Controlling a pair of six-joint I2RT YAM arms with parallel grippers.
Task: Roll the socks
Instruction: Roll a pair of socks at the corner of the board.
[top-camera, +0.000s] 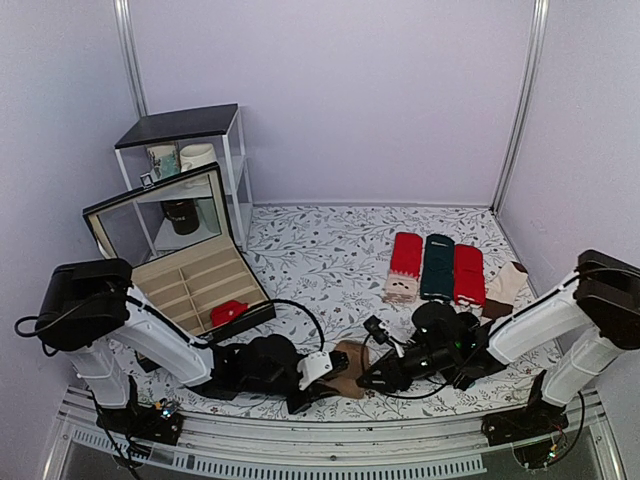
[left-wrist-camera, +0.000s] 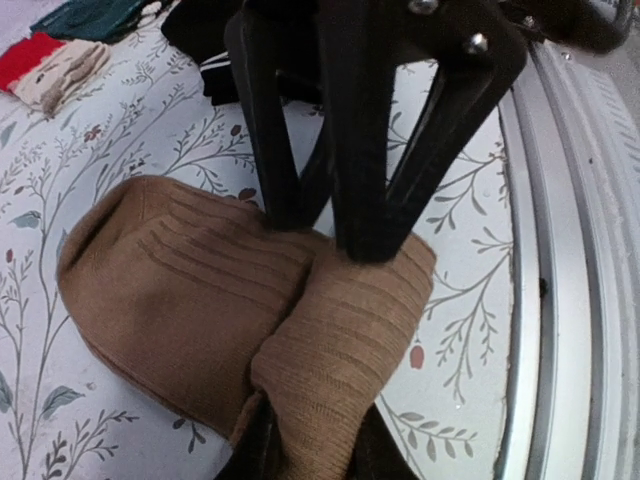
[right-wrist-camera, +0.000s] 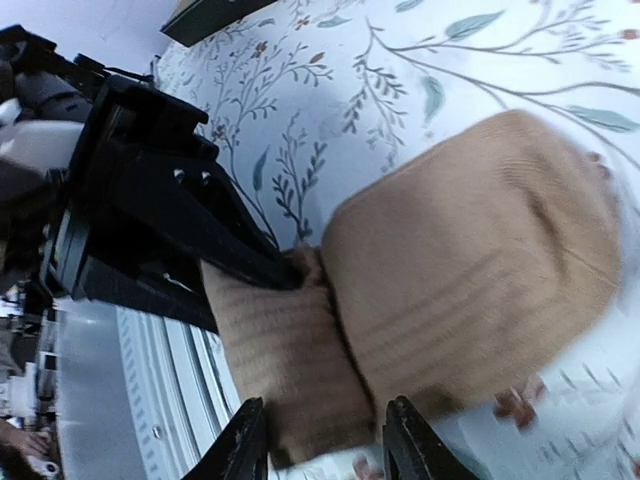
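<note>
The brown socks lie as a thick folded bundle on the flowered cloth near the front edge. In the left wrist view the socks have a ribbed cuff flap folded over on the right. My left gripper is shut on the near end of that flap. My right gripper is open, its fingertips set down on either side of the flap's other end. In the top view the left gripper and the right gripper meet at the socks from both sides.
An open box holding a red bundle stands at the left. Red and dark green flat socks lie behind the right arm. A shelf with mugs is at the back left. A metal rail runs close to the socks.
</note>
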